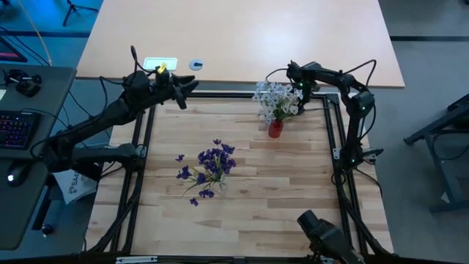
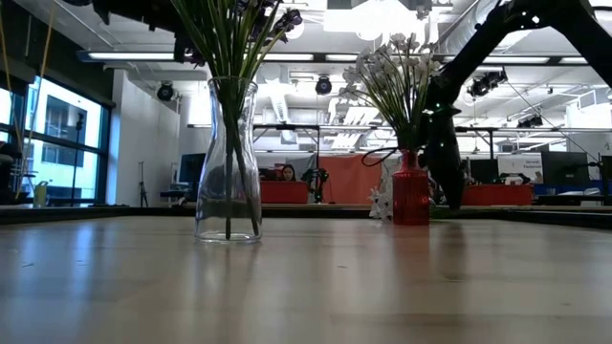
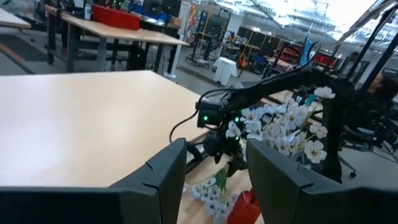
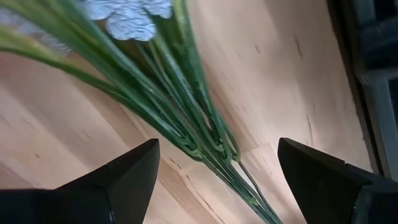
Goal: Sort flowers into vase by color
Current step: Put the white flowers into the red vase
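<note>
The small red vase (image 1: 275, 130) stands at the table's far right and holds the white flowers (image 1: 277, 100); both also show in the low view, the red vase (image 2: 411, 194) under the white flowers (image 2: 394, 76). The purple flowers (image 1: 210, 165) stand in a clear glass vase (image 2: 228, 162) at mid-table. My right gripper (image 4: 217, 146) is open just right of the white bunch, and the green stems (image 4: 186, 118) pass between its fingers without touching them. My left gripper (image 1: 187, 86) is open and hovers at the far left edge, with the red vase (image 3: 245, 208) ahead of it.
Black frame rails (image 1: 333, 139) border the wooden table (image 1: 278, 198) on the left, right and far sides. A few white blossoms (image 2: 381, 201) show low beside the red vase's base. A pale tabletop (image 1: 242, 37) lies beyond the far rail. A desk with a keyboard (image 1: 18, 128) stands to the left.
</note>
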Controlling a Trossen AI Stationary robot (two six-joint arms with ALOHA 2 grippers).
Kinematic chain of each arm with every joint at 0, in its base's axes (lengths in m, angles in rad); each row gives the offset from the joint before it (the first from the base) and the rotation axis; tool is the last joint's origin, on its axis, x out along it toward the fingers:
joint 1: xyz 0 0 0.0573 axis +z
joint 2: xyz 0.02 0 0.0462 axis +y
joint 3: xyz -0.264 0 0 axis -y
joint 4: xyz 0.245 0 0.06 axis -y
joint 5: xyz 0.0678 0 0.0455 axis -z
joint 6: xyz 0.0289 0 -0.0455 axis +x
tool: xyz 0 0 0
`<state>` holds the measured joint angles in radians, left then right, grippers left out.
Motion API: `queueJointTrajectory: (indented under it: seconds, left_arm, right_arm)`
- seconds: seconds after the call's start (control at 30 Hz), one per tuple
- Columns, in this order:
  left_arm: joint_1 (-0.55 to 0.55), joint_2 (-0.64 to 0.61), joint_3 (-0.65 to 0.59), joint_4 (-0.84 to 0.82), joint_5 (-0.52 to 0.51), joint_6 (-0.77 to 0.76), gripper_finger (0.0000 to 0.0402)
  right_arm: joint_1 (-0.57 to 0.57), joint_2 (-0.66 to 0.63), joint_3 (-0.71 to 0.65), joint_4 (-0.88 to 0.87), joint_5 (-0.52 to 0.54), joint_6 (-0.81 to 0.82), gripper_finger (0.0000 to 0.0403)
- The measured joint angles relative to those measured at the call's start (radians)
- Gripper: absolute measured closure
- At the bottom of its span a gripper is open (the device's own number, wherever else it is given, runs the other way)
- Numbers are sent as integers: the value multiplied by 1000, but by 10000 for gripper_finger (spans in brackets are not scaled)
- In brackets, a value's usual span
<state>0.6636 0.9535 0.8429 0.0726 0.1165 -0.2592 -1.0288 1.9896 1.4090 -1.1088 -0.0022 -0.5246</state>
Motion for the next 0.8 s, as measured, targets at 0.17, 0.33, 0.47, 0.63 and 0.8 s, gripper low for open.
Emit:
queueJointTrajectory:
  seconds: [0.17, 0.33, 0.47, 0.63, 0.8]
  left_arm:
    - [0, 0, 0, -36, 0, -1, 245]
    - [0, 0, 0, -55, 0, -3, 245]
    - [0, 0, 0, -54, 0, -27, 245]
    - [0, 0, 0, -54, 0, -27, 245]
    - [0, 0, 0, -53, -1, -26, 245]
  right_arm:
    - [11, 1, 0, -1, -3, -60, 82]
    - [11, 26, 0, -1, -5, -85, 82]
    - [20, 54, 0, 5, -4, -85, 82]
    - [46, 77, 3, 25, 60, -59, 99]
    - [68, 79, 2, 49, 97, -25, 168]
